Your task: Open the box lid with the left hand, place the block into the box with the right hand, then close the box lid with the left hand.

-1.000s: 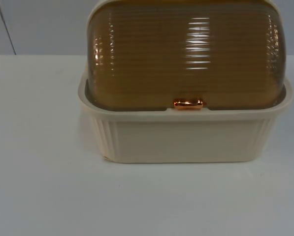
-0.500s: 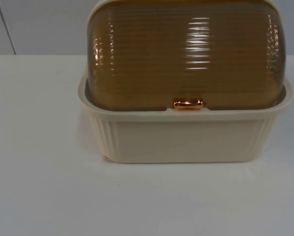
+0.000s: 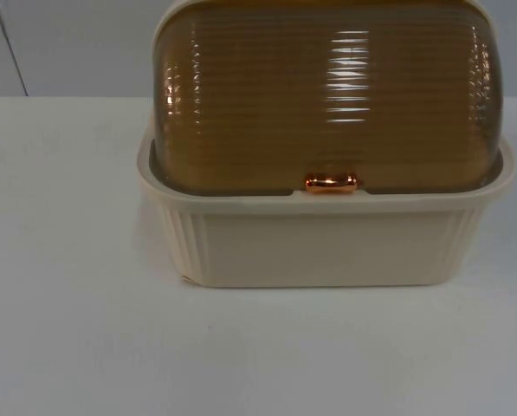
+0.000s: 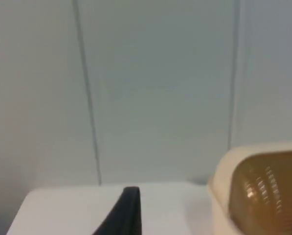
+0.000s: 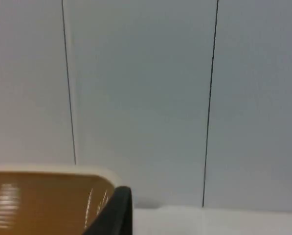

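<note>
A cream box (image 3: 327, 247) stands on the white table at the middle back. Its amber ribbed roll-top lid (image 3: 327, 95) is down over the opening. A small copper handle (image 3: 331, 183) sits at the lid's front edge, against the box rim. My left gripper (image 4: 128, 211) hangs over the table to the left of the box, with a corner of the lid (image 4: 268, 196) beside it. My right gripper (image 5: 117, 210) is on the other side, close to the lid (image 5: 43, 203). Both arms hold still, off the box.
The grey partition wall (image 3: 67, 43) with vertical seams rises right behind the box. White table top (image 3: 241, 355) spreads in front of the box and to its left.
</note>
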Motion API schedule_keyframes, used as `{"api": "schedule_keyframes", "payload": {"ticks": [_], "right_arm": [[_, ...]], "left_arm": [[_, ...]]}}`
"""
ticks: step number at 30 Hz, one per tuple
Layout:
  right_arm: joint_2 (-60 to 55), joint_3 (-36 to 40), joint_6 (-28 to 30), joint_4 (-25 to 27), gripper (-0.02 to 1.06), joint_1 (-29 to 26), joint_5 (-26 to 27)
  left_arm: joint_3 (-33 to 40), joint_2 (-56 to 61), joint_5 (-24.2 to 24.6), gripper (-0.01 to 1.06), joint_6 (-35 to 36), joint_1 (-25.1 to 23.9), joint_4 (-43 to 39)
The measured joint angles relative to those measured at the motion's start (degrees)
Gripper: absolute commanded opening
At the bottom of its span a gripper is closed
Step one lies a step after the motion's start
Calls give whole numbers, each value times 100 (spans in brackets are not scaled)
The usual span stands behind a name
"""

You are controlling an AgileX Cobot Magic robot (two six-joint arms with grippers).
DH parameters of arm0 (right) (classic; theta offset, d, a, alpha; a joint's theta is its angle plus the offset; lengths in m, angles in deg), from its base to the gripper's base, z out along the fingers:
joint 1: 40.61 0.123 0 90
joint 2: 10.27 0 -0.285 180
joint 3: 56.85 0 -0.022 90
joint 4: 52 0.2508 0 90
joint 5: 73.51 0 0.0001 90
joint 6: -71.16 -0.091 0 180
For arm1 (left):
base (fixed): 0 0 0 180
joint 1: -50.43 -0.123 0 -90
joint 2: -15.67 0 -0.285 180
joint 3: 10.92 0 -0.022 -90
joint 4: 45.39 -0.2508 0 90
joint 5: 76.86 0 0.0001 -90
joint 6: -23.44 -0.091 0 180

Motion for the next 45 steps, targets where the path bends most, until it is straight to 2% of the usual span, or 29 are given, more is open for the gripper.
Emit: {"api": "schedule_keyframes", "payload": {"ticks": [10, 23, 35, 45], "right_arm": [[0, 1194, -211, -15, 105, 0, -308], [-19, 2838, -232, -265, 105, 0, -284], [-19, 2907, -232, -405, 105, 0, -99], [-19, 2907, -232, -405, 105, 0, -78]], "left_arm": [[628, 0, 118, 102, 173, 0, -368], [1401, -10, 130, 102, 173, 0, -547], [1921, -10, 130, 102, 173, 0, -592], [1932, -10, 193, 102, 50, 132, -592]]}}
